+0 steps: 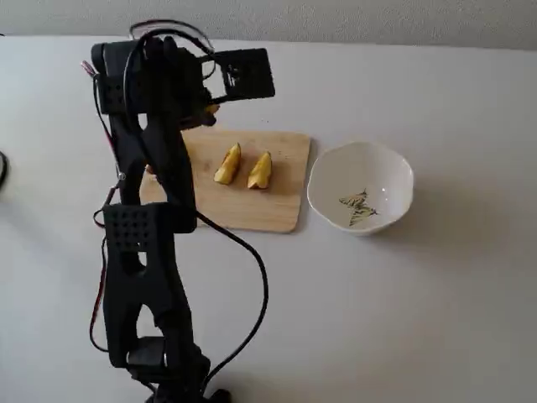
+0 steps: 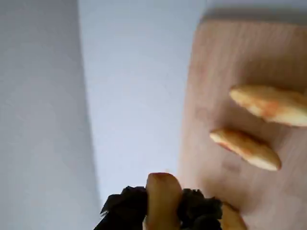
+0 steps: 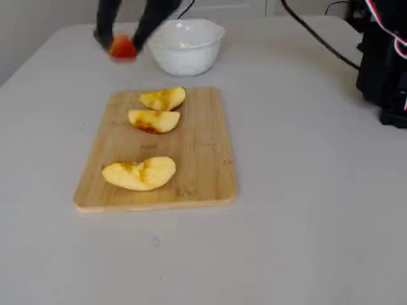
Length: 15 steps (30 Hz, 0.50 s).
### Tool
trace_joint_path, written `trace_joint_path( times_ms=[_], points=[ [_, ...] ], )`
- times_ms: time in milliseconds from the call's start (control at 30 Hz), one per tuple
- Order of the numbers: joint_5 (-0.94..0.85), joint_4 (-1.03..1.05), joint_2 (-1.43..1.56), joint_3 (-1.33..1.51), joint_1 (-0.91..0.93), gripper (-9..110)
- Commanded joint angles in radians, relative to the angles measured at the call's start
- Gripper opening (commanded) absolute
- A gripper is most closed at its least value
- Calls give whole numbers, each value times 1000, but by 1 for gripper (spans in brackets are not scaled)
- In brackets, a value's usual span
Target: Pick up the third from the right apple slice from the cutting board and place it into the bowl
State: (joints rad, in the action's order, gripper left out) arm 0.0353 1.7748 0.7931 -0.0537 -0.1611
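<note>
In your wrist view the gripper [image 2: 163,211] is clamped on the apple slice [image 2: 162,194], which stands pinched between its dark fingers, off the cutting board [image 2: 240,110]. Beyond it, three wedges lie on the board. The bowl [image 3: 186,47] sits farther off in a fixed view.

I have three cameras. One fixed view looks down steeply from above, behind the arm's base, taking in the whole cutting board [image 1: 252,180] and the bowl [image 1: 361,197] on its right. Another fixed view sits low at the table's left side, facing across it, with the board [image 3: 197,146] near and the bowl [image 3: 186,46] beyond. The wrist view hangs close above the board's edge [image 2: 230,96], blurred. All three share the board.
</note>
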Motion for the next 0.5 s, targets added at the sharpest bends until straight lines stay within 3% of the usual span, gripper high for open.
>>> trace_joint_path(
  times_ms=[0,200,467],
  points=[
    [181,35,175,-61,239,0],
    [258,35,183,-2,434,0],
    [235,37,156,77,532,0]
  ],
)
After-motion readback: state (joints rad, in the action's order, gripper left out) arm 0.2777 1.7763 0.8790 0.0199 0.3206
